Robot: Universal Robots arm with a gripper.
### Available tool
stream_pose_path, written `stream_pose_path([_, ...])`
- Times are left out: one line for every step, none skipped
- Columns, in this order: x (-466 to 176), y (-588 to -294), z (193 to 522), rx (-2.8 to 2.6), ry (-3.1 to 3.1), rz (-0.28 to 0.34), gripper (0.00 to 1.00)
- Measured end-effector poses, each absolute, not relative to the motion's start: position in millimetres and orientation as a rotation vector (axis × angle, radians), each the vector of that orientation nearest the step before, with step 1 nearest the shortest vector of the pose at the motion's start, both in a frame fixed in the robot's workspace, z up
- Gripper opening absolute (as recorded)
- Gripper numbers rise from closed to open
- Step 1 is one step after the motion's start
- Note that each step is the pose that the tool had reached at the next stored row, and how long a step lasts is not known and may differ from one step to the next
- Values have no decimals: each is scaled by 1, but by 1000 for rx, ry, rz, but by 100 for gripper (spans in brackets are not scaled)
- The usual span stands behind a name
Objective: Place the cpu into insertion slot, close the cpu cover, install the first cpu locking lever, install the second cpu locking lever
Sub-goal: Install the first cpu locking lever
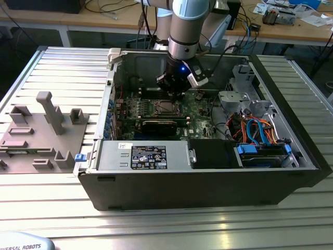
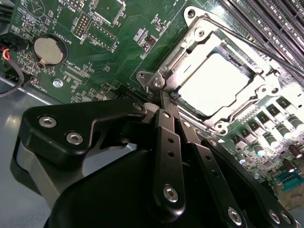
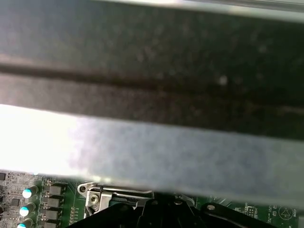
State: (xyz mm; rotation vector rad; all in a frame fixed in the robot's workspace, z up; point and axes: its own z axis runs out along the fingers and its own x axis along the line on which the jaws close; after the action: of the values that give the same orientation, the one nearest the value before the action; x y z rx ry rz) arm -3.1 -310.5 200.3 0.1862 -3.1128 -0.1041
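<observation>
An open black computer case lies on a ribbed metal table, seen from the exterior view. Nearest the camera inside it is a grey power supply box; at the exterior view's right sit drive bays with blue and orange cables. Farther in lies the green motherboard.

The robot arm reaches down from the far side, its gripper low over the board, just beyond the insertion slot.

In the second wrist view, the cpu sits flat in the insertion slot, bright silver. The cpu cover appears closed down around it, its window framing the chip. The gripper has its fingers pressed together, pinching nothing, the tip touching or just beside the socket's edge, where a thin locking lever runs along the frame.

Judging by this, the chip and cover steps look done and a lever step is in hand. That calls for pushing the lever down and hooking it under its catch.
</observation>
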Motion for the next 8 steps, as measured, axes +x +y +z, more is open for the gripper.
stream_pose_path([-3, -310, 200, 186, -3113, -105, 11])
stream_pose_path([-3, -310, 200, 186, -3113, -108, 11])
stream_pose_path([-3, -310, 200, 186, -3113, -110, 11])
stream_pose_path([-3, -310, 200, 186, -3113, -114, 11])
stream_pose_path([-3, -310, 201, 187, -3113, -117, 11])
stream_pose_path([-3, -310, 201, 187, -3112, -122, 11])
stream_pose_path([-3, -310, 200, 187, -3113, -128, 11])
stream_pose_path([-3, -310, 200, 187, -3113, -133, 11])
